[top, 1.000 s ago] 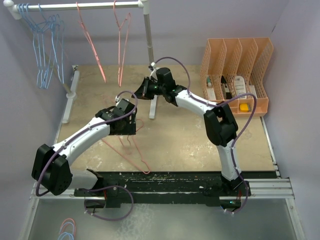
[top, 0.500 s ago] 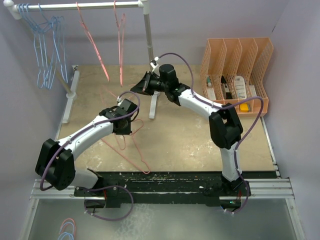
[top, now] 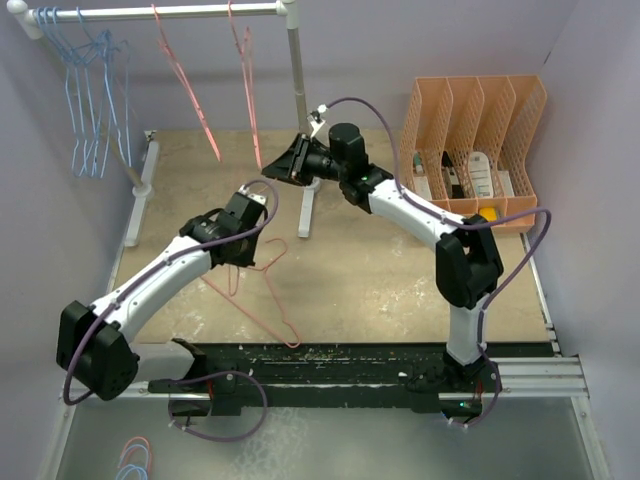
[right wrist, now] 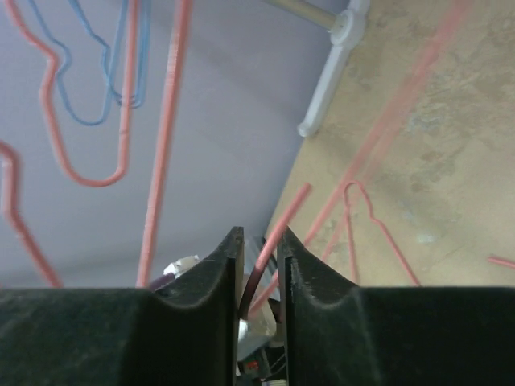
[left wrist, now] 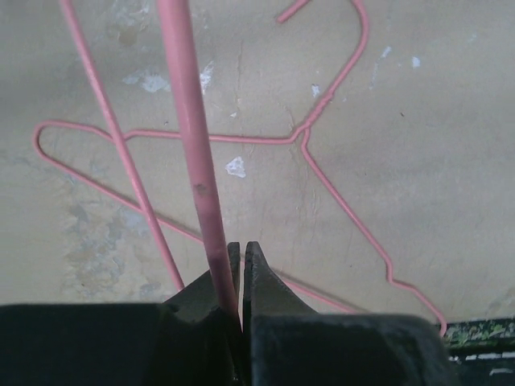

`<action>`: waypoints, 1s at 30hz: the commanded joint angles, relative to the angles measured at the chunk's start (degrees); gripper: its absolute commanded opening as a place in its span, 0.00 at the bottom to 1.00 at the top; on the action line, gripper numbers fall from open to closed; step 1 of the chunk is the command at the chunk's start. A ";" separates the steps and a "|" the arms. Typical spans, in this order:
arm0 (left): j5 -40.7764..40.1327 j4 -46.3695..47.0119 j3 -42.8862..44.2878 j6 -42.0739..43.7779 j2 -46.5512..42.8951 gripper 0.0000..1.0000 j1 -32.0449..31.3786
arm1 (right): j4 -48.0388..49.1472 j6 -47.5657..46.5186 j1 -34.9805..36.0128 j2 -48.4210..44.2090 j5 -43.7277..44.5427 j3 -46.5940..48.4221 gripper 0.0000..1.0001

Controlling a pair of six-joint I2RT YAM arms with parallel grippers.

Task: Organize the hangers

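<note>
The held pink hanger (left wrist: 189, 137), a pink-red clothes hanger of thin wire, is clamped in the left gripper (left wrist: 243, 249). Its jaws are clenched on one straight length of the wire, which runs away from the fingertips. A thinner-looking stretch of pink wire slants alongside it, just left of the jaws.

Beyond those fingertips a second pink-red wire hanger (left wrist: 217, 138) lies flat on the tan speckled tabletop (left wrist: 434, 96), its hook and neck ahead and to the right of the jaws.

The right gripper (right wrist: 260, 241) is raised above the table. Its jaws stand a narrow gap apart. A pink wire end (right wrist: 283, 219) shows in that gap and looks thinner than the gap; which hanger it belongs to cannot be told.

In the top view the right gripper's tips sit just beside the lower end of a hung pink hanger (top: 252, 110). A farther pink hanger (top: 200, 125) hangs to that gripper's left. A bunch of light blue wire hangers (top: 95, 110) hangs well beyond it, at the far left end of the white pole rack (top: 200, 11).

The orange slotted file holder (top: 470, 140) stands well to the right of the right gripper.
</note>
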 commanded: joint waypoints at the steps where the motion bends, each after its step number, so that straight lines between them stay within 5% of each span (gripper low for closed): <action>1: 7.34 1.62 3.12 11.36 -7.97 0.00 0.07 | 1.20 -0.89 0.32 -4.48 -1.47 0.30 0.32; 2: 9.74 2.40 1.89 12.94 -10.09 0.00 0.17 | 0.78 -1.22 0.27 -5.48 -1.01 0.33 0.43; 4: 11.33 4.70 -0.86 14.27 -14.03 0.00 0.95 | -1.19 -2.03 0.24 -6.94 0.55 0.80 0.95; 5: 12.58 5.70 -2.29 14.85 -15.82 0.00 1.48 | -2.28 -2.32 0.18 -7.64 1.30 1.07 0.99; 14: 30.60 7.62 -2.98 22.53 -19.98 0.00 1.88 | -8.27 -2.32 -3.28 -16.60 11.13 -2.62 1.00; 22: 27.66 9.60 5.37 17.10 -19.95 0.00 4.41 | -13.69 -6.12 -11.12 -24.79 16.05 -4.52 1.00; 30: 28.76 5.72 23.75 14.24 -10.24 0.00 9.29 | -15.00 -6.17 -20.31 -29.63 10.54 -5.99 1.00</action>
